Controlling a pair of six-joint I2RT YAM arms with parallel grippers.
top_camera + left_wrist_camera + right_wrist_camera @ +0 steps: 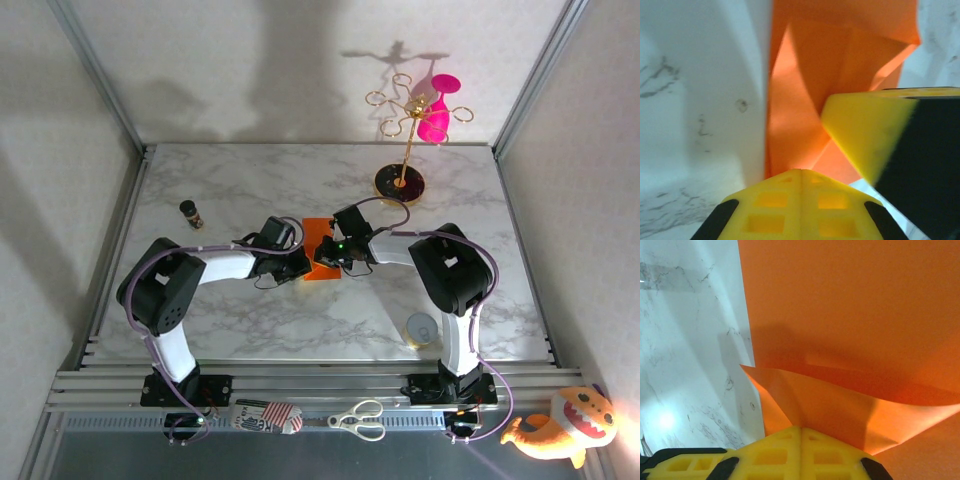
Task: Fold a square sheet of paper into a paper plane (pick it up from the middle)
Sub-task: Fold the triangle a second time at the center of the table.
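The square sheet of paper [318, 235], part-folded with one flap raised, lies mid table [250, 180]; the right claw [801, 429] is pinched together on that flap; the left claw [801, 171], fingers together, sits at its edge; an early fold, I judge; next, press the crease flat.
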